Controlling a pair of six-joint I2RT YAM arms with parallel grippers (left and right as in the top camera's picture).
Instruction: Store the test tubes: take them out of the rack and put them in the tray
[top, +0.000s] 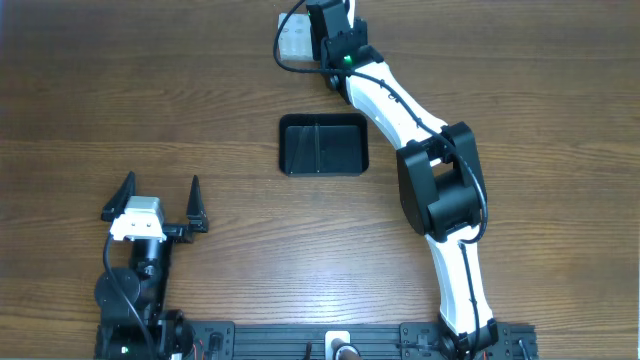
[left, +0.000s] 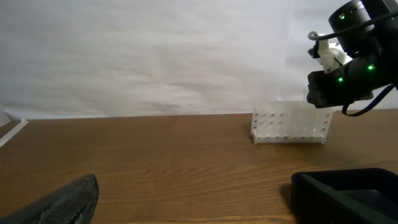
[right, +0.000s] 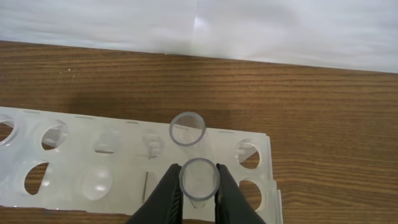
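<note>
A clear test tube rack (right: 81, 165) lies at the table's far edge, also seen as the rack (top: 297, 42) and the rack (left: 290, 122). My right gripper (right: 198, 186) is above the rack, shut on the mouth of a clear test tube (right: 199, 167). A second test tube (right: 187, 129) stands in the hole just beyond it. The black two-compartment tray (top: 322, 145) sits mid-table, empty. Near its base at the front left, my left gripper (top: 160, 187) rests wide open with nothing between its fingers (left: 65, 200).
The right arm (top: 420, 140) stretches from the front right past the tray's right side to the rack. A white wall (left: 155, 56) rises directly behind the rack. Bare wood lies left of the tray and in front of it.
</note>
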